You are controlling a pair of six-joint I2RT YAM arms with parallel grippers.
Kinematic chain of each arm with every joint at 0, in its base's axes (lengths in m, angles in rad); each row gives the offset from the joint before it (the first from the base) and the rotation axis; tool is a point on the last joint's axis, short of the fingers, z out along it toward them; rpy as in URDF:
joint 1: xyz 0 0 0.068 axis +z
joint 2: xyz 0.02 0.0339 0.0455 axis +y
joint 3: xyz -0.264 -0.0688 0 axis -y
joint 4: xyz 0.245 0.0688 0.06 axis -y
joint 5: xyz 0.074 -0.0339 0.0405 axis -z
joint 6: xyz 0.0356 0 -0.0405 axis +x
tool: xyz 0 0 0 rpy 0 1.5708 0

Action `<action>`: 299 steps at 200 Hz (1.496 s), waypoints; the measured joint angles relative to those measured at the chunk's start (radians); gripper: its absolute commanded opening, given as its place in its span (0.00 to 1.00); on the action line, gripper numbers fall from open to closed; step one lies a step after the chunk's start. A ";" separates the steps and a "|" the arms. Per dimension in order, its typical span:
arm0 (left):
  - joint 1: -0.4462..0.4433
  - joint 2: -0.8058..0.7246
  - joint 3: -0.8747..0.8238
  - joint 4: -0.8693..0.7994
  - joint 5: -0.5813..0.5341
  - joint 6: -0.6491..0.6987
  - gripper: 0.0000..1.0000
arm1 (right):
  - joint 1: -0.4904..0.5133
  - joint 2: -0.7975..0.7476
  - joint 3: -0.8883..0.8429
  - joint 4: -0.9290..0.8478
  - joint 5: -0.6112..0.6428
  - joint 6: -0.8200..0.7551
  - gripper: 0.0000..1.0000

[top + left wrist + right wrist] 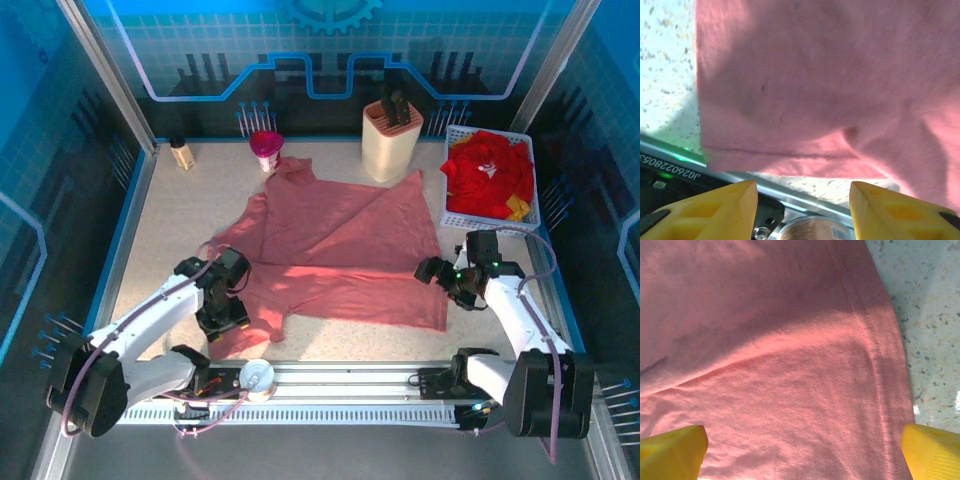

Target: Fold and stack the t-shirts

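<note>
Left wrist: left tool (pixel 802 195) partly open, seemingly above pink t-shirt (pixel 830 90).

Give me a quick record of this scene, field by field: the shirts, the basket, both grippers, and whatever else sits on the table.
Pink t-shirt: spread on the table, creased, not yet folded
Red t-shirts: heaped in the white basket, with some yellow cloth
Left gripper: partly open, at the pink shirt's near left corner
Right gripper: open, over the pink shirt's right hem
Back edge: knife block, pink cup, small bottle
</note>
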 measured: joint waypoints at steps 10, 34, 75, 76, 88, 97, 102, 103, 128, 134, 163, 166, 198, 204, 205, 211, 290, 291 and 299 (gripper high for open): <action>-0.023 -0.026 -0.022 -0.009 -0.004 -0.043 0.52 | 0.000 0.008 0.000 0.001 -0.002 0.000 1.00; -0.068 -0.120 -0.103 -0.021 -0.019 -0.159 0.51 | 0.000 0.014 0.000 0.014 -0.018 0.001 1.00; -0.080 -0.163 -0.124 -0.023 -0.055 -0.257 0.52 | 0.000 0.032 0.000 0.044 -0.038 0.000 1.00; -0.080 -0.159 -0.124 -0.023 -0.056 -0.258 0.52 | 0.000 0.033 0.000 0.044 -0.038 0.000 1.00; -0.080 -0.115 -0.124 -0.022 -0.059 -0.264 0.53 | 0.000 0.040 0.000 0.047 -0.038 0.000 1.00; -0.080 -0.081 -0.124 -0.021 -0.062 -0.267 0.54 | 0.000 0.045 0.000 0.047 -0.039 -0.001 1.00; -0.080 -0.064 -0.124 -0.019 -0.064 -0.273 0.54 | 0.000 0.047 0.000 0.047 -0.040 -0.001 1.00; -0.080 -0.061 -0.124 -0.019 -0.064 -0.273 0.54 | 0.000 0.047 0.000 0.047 -0.040 -0.001 1.00; -0.080 0.005 -0.121 -0.016 -0.073 -0.275 0.56 | -0.001 0.048 0.000 0.050 -0.050 -0.005 1.00; -0.080 0.017 -0.119 -0.014 -0.073 -0.275 0.56 | -0.001 0.048 -0.001 0.050 -0.053 -0.008 1.00; -0.080 0.094 -0.115 0.040 -0.060 -0.275 0.56 | -0.003 0.058 -0.001 0.050 -0.071 -0.018 1.00; -0.080 0.104 -0.115 0.047 -0.058 -0.275 0.56 | -0.004 0.060 -0.001 0.050 -0.072 -0.019 1.00; -0.090 0.155 -0.114 0.097 -0.045 -0.289 0.56 | -0.023 0.069 -0.001 0.053 -0.098 -0.029 1.00; -0.091 0.158 -0.115 0.103 -0.043 -0.294 0.56 | -0.028 0.071 -0.001 0.054 -0.105 -0.031 1.00; -0.092 0.160 -0.115 0.104 -0.042 -0.296 0.55 | -0.028 0.072 -0.001 0.054 -0.105 -0.031 1.00; -0.094 0.166 -0.115 0.108 -0.040 -0.301 0.55 | -0.032 0.076 -0.001 0.055 -0.110 -0.032 1.00; -0.115 0.237 -0.073 0.129 -0.046 -0.279 0.18 | -0.050 0.074 -0.001 0.020 -0.063 -0.007 0.87; -0.115 0.237 -0.073 0.131 -0.046 -0.282 0.17 | -0.050 0.073 -0.001 0.018 -0.062 -0.008 0.87; -0.115 0.237 -0.072 0.137 -0.046 -0.273 0.11 | -0.052 0.053 -0.004 0.010 -0.051 0.003 0.86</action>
